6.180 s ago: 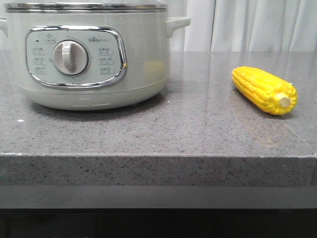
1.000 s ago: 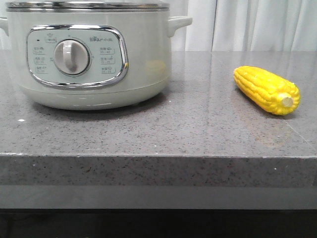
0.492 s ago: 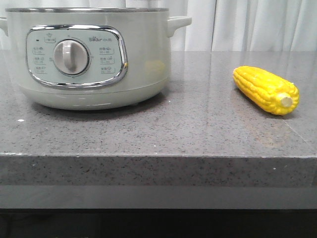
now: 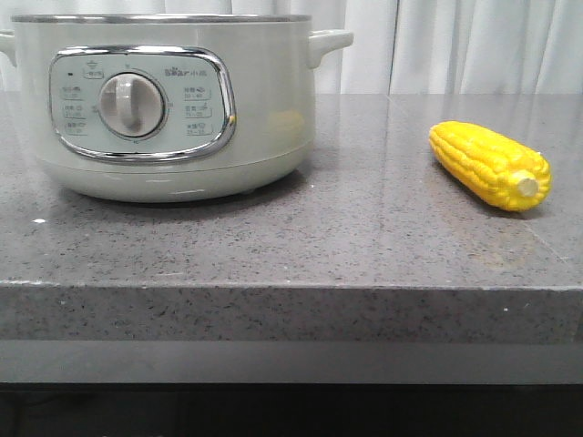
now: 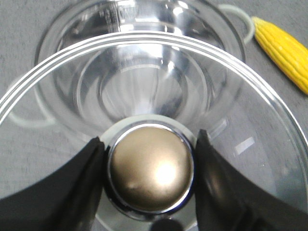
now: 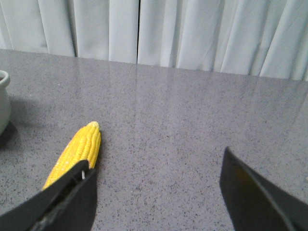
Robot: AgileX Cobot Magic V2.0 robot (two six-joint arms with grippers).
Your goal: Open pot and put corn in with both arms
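The pale grey-green pot [image 4: 173,109] stands at the counter's left, its steel rim bare at the top. In the left wrist view my left gripper [image 5: 150,139] is shut on the bronze knob [image 5: 151,173] of the glass lid [image 5: 231,120] and holds it above the open pot [image 5: 144,19]. The yellow corn [image 4: 490,166] lies on the counter to the right of the pot, stub end toward the front. My right gripper [image 6: 156,161] is open and empty over the counter, and the corn [image 6: 77,149] lies just beside one finger, outside the jaws. Neither gripper shows in the front view.
The grey speckled stone counter [image 4: 319,237] has a front edge low in the front view. White curtains [image 6: 168,33] hang behind it. A pot side handle [image 6: 4,96] shows at the edge of the right wrist view.
The lid's steel rim that sat on the pot earlier has risen out of the front view. The pot and the corn have stayed in place.
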